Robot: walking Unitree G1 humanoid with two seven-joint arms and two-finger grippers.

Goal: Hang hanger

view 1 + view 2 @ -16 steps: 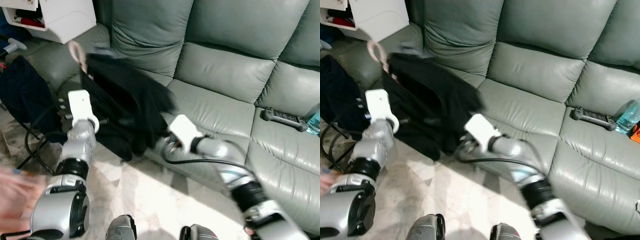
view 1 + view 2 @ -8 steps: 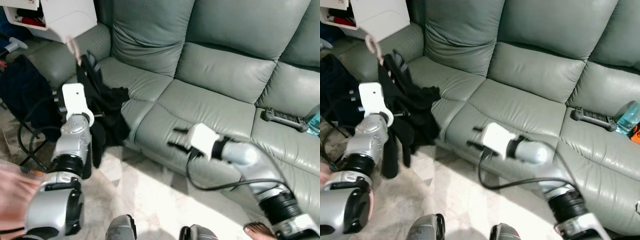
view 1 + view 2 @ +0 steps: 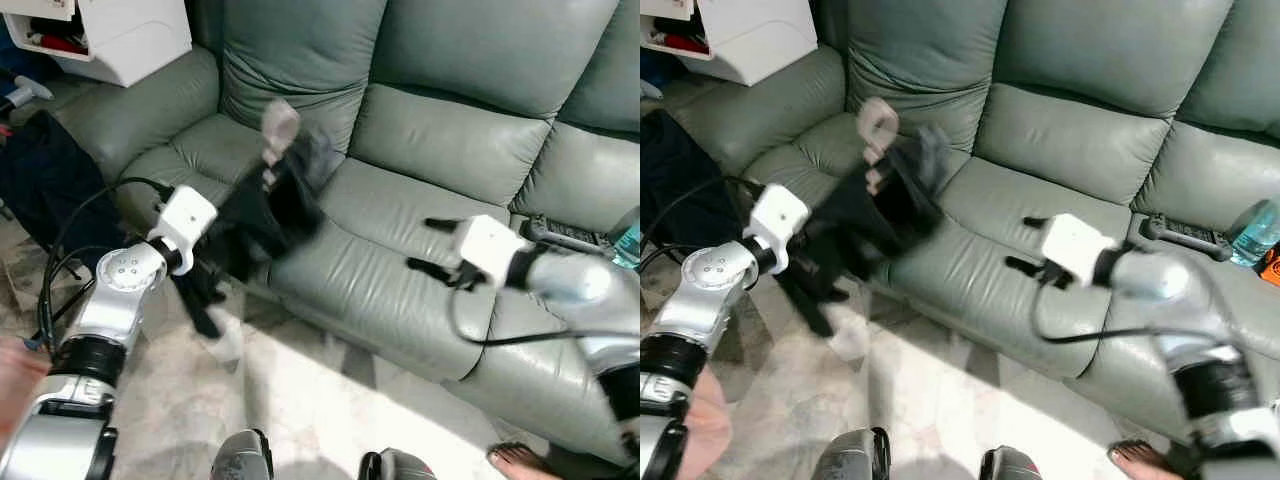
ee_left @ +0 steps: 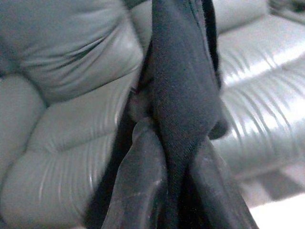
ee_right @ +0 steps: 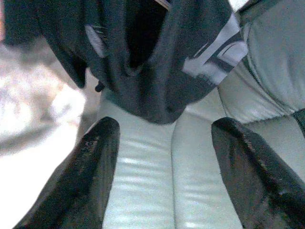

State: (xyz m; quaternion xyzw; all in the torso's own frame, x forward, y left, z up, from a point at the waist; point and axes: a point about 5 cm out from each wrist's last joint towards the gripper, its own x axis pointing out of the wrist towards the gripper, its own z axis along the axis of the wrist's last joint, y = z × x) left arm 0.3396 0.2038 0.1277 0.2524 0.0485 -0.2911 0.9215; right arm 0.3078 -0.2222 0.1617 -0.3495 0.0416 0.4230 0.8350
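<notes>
A black garment (image 3: 265,205) on a hanger hangs blurred over the sofa's left seat, and the hanger's pale pink hook (image 3: 278,125) sticks up above it. My left gripper (image 3: 232,228) is shut on the garment; in the left wrist view both fingers (image 4: 138,191) squeeze a fold of black cloth (image 4: 183,95). Over the middle seat my right gripper (image 3: 428,245) stands open and holds nothing, to the right of the garment and apart from it. In the right wrist view its fingers (image 5: 90,162) are spread wide, with the garment (image 5: 157,62) beyond them.
The grey-green leather sofa (image 3: 450,130) spans the view. A black remote (image 3: 570,235) and a water bottle (image 3: 628,240) lie on its right seat. A white cabinet (image 3: 130,35) and a dark bag (image 3: 40,190) stand at left. A person's hand (image 3: 10,370) and foot (image 3: 515,460) are near.
My left arm has swung the garment and hanger rightward from the sofa's arm to over the seat. My right gripper let go of the cloth and drew back to the right.
</notes>
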